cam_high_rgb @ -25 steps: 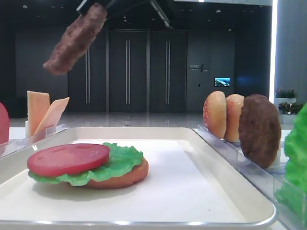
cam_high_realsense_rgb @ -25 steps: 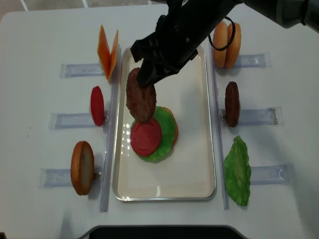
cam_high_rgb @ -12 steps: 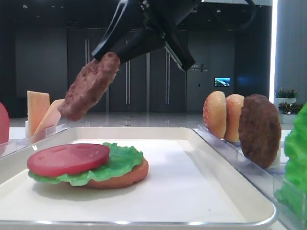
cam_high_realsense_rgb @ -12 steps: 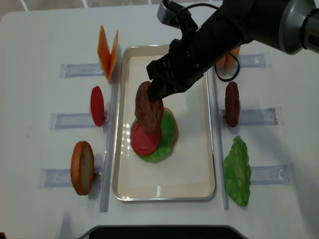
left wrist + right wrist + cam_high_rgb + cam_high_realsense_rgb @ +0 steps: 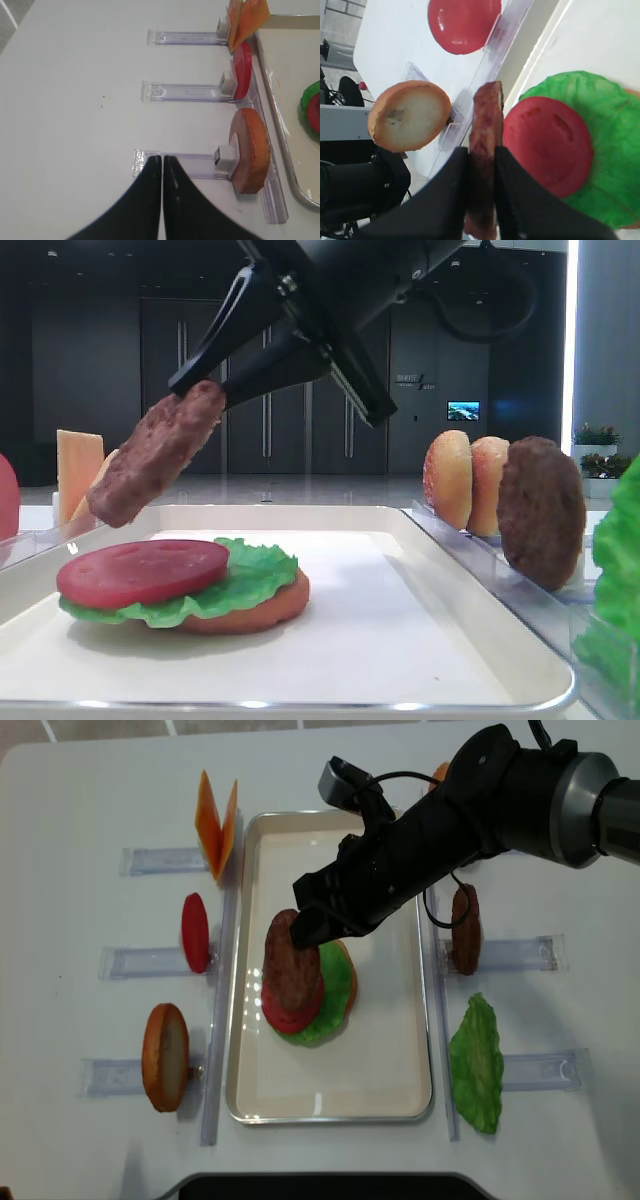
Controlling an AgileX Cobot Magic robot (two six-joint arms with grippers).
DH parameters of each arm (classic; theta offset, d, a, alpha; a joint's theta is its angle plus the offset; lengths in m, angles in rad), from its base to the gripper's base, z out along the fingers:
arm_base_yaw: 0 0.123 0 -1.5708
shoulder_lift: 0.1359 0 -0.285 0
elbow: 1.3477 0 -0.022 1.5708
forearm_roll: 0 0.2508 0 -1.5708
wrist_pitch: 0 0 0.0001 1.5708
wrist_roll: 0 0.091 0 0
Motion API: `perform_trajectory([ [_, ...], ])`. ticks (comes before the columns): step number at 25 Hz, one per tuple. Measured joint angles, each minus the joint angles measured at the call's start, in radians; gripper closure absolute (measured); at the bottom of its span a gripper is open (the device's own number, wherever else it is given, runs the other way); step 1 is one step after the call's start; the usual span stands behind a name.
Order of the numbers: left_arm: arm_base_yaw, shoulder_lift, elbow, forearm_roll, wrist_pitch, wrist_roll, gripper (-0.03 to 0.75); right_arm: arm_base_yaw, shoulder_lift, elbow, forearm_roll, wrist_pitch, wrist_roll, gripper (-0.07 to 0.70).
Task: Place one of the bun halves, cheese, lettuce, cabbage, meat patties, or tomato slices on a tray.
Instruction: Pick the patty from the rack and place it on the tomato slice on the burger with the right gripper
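Note:
My right gripper (image 5: 481, 150) is shut on a dark brown meat patty (image 5: 292, 965), pinched at its edge and hanging tilted in the air. Just under it, on the white tray (image 5: 400, 1060), lies a stack: a bun half (image 5: 270, 605), lettuce (image 5: 255, 575) and a tomato slice (image 5: 140, 570) on top. In the low exterior view the patty (image 5: 155, 452) is a short way above the tomato's left part, not touching. My left gripper (image 5: 162, 159) is shut and empty, over the bare table beside a rack with a bun half (image 5: 250, 150).
Clear racks flank the tray. On the left stand cheese slices (image 5: 215, 820), a tomato slice (image 5: 195, 932) and a bun half (image 5: 165, 1055). On the right stand two bun halves (image 5: 465, 480), a second patty (image 5: 465, 928) and a lettuce leaf (image 5: 478, 1065).
The right arm has brought the patty down and toward the front of the tray, from high above to just over the tomato slice. The left gripper's earlier position is not shown.

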Motion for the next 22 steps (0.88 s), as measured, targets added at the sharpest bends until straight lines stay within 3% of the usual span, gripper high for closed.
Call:
perform_trajectory([
  [6, 0.0, 0.0, 0.0, 0.0, 0.0, 0.0, 0.716, 0.052, 0.001, 0.0, -0.006, -0.057, -0.007, 0.517],
  [22, 0.0, 0.0, 0.0, 0.0, 0.0, 0.0, 0.716, 0.053, 0.02, 0.0, -0.06, -0.088, 0.004, 0.517],
])
